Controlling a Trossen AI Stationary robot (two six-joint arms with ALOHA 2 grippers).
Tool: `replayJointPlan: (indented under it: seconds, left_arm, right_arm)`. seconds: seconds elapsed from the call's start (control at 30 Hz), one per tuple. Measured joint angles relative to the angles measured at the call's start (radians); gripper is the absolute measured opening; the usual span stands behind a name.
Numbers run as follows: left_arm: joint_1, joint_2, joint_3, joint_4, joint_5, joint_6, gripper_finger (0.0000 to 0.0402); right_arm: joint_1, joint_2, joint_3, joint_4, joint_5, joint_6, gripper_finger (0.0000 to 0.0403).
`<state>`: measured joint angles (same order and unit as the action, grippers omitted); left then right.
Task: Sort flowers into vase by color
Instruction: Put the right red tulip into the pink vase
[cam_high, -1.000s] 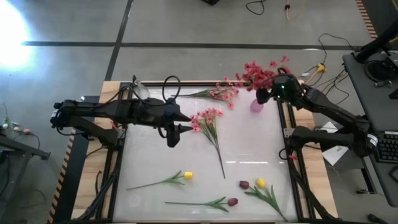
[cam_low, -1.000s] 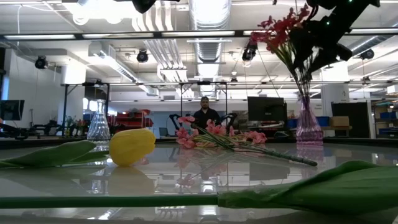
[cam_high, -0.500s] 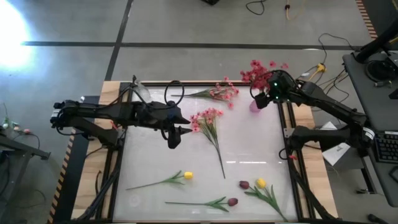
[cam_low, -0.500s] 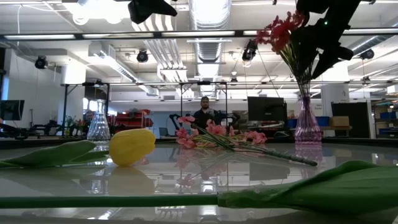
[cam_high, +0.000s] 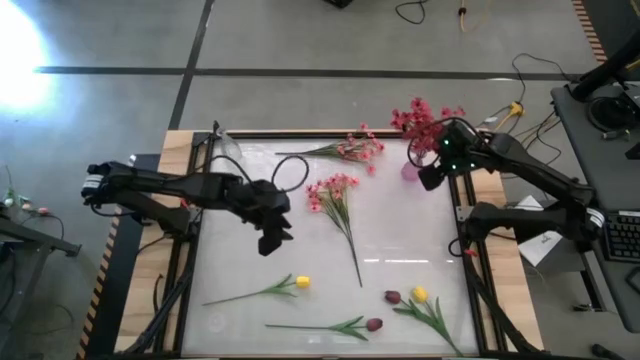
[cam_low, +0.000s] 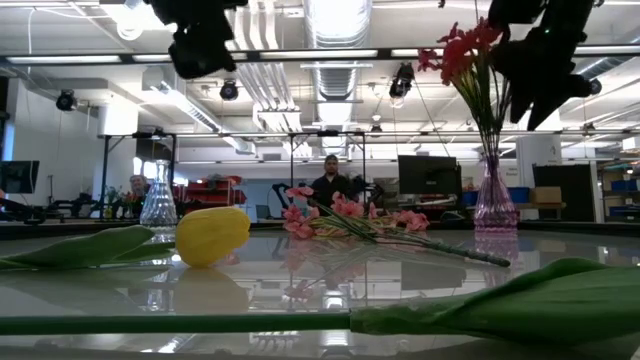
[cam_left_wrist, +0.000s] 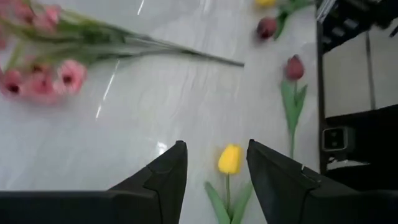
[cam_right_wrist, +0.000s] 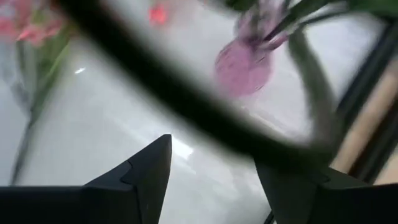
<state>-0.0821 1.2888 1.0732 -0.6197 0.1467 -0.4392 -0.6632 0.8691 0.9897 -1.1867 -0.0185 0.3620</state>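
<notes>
My left gripper (cam_high: 270, 238) hangs open above the table's middle left, clear of every flower; in its wrist view a yellow tulip bud (cam_left_wrist: 230, 158) shows past the fingers. My right gripper (cam_high: 432, 176) is open beside the purple vase (cam_high: 411, 170) at the far right, touching nothing. The red blossom sprays (cam_high: 424, 120) stand in that vase (cam_low: 495, 200). One pink spray (cam_high: 336, 194) lies flat mid-table, another (cam_high: 348, 150) near the far edge. Yellow buds (cam_high: 301, 283) (cam_high: 420, 294) and maroon buds (cam_high: 392, 297) (cam_high: 373, 324) lie near the front.
A clear glass vase (cam_high: 226, 146) stands at the far left corner, seen also in the low view (cam_low: 158, 198). Dark frame rails (cam_high: 462, 200) edge the table. Bare white surface lies between the pink spray and the near flowers. A person stands far behind the table.
My left gripper has pulled away from the mid-table pink spray, swinging toward the near edge and slightly left, and now points down over the table. My right gripper has drawn back from the red sprays toward the near edge; the sprays stay standing in the purple vase.
</notes>
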Motion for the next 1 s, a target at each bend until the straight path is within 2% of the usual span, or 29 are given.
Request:
replayJointPlan:
  seconds: [0.13,0.3,0.47,0.6,0.7,0.83,1.0]
  left_arm:
    - [-0.065,0.074,-0.012,0.020,0.017,0.047,0.0146]
    - [-0.145,0.206,0.008,0.132,0.050,0.138,0.0139]
    - [-0.160,0.337,0.031,0.229,0.052,0.100,0.0142]
    - [-0.162,0.433,0.083,0.229,0.101,0.079,0.0144]
    - [-0.161,0.487,0.138,0.231,0.161,0.080,0.0144]
    - [-0.159,0.525,0.201,0.227,0.169,0.097,0.0144]
    - [-0.133,0.535,0.239,0.129,0.168,0.074,0.0141]
  right_arm:
    - [0.004,-0.011,0.000,-0.006,-0.067,-0.016,0.0227]
    - [0.049,-0.030,0.006,-0.008,-0.082,-0.126,0.0220]
    - [0.132,-0.071,0.036,-0.056,-0.095,-0.237,0.0210]
    - [0.187,-0.097,0.054,-0.143,-0.104,-0.259,0.0211]
    - [0.217,-0.108,0.052,-0.159,-0.169,-0.243,0.0212]
    - [0.279,-0.110,0.041,-0.151,-0.202,-0.195,0.0205]
    - [0.364,-0.108,0.020,-0.123,-0.199,-0.187,0.0198]
